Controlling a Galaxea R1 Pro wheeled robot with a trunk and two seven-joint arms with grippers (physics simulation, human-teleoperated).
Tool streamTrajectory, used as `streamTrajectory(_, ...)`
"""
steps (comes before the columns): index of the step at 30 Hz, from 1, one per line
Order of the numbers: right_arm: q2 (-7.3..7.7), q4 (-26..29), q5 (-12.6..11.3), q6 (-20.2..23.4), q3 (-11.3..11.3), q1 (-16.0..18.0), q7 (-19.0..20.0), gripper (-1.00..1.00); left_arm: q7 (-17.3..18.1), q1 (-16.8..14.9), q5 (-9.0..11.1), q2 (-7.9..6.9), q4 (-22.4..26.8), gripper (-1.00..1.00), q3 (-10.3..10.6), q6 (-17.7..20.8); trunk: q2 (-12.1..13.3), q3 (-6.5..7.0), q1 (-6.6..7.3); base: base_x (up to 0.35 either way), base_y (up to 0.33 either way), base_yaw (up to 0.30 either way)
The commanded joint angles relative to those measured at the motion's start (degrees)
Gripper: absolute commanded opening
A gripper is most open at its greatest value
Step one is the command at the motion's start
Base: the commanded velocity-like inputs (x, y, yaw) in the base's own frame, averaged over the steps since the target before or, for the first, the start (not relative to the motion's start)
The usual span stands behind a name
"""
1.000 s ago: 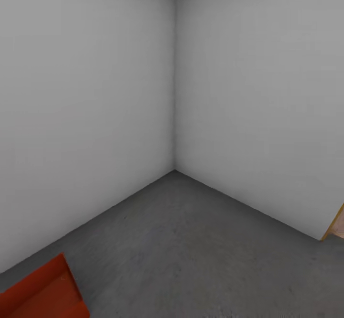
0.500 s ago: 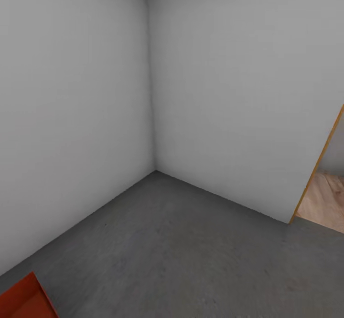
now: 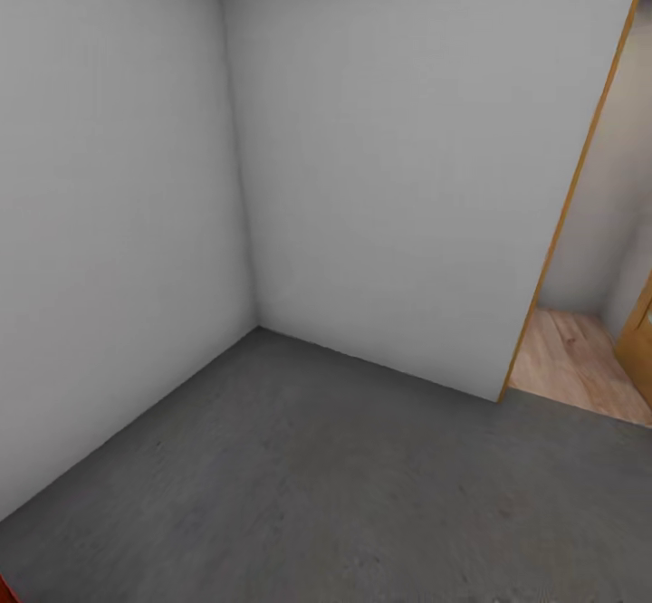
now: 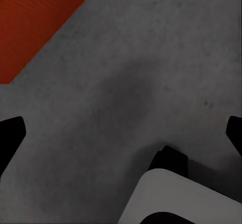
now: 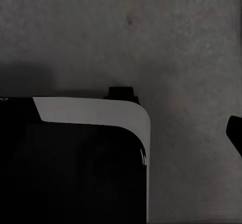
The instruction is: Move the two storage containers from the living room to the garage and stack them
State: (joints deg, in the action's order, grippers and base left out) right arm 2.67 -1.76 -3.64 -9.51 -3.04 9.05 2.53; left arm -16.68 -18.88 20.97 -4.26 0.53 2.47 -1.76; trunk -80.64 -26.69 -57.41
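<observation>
One red-orange storage container (image 4: 35,22) rests on the dark grey concrete floor (image 4: 151,57) in the left wrist view. My left gripper (image 4: 121,133) hangs above the floor beside it, open, its dark fingertips (image 4: 10,133) far apart with nothing between them. A thin sliver of the same container (image 3: 4,590) shows at the lower left corner of the head view. My right gripper (image 5: 121,133) points down at the floor (image 5: 151,32), open and empty, with one fingertip (image 5: 235,133) at the picture's edge. The garage corner (image 3: 240,223) of plain white walls lies ahead.
A wood-framed doorway (image 3: 566,214) opens at the right onto a light wood plank floor (image 3: 570,368). My own white and black base (image 5: 75,158) sits under both wrists. Bare concrete (image 3: 317,476) stretches from me to the corner.
The head view has swung to the right. The wall corner has shifted left in the picture, the container has slid almost out at the lower left, and the doorway has come in at the right.
</observation>
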Motion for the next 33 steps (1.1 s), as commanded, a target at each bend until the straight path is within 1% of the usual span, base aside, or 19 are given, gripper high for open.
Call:
streamTrajectory(1,0.02,-0.19,-0.4,-0.34,-0.3,0.09,0.26,1.0,-0.1,-0.02,0.47,-0.01,0.0,1.0,0.27,-0.18,-0.03,-0.06,0.0,0.0,0.0,-0.298)
streamTrajectory(33,0.05,-0.17,-0.4,-0.34,-0.3,0.09,0.34,1.0,-0.1,-0.02,0.47,0.0,0.0,1.0,0.26,-0.18,-0.03,-0.06,0.0,0.0,0.0,-0.298)
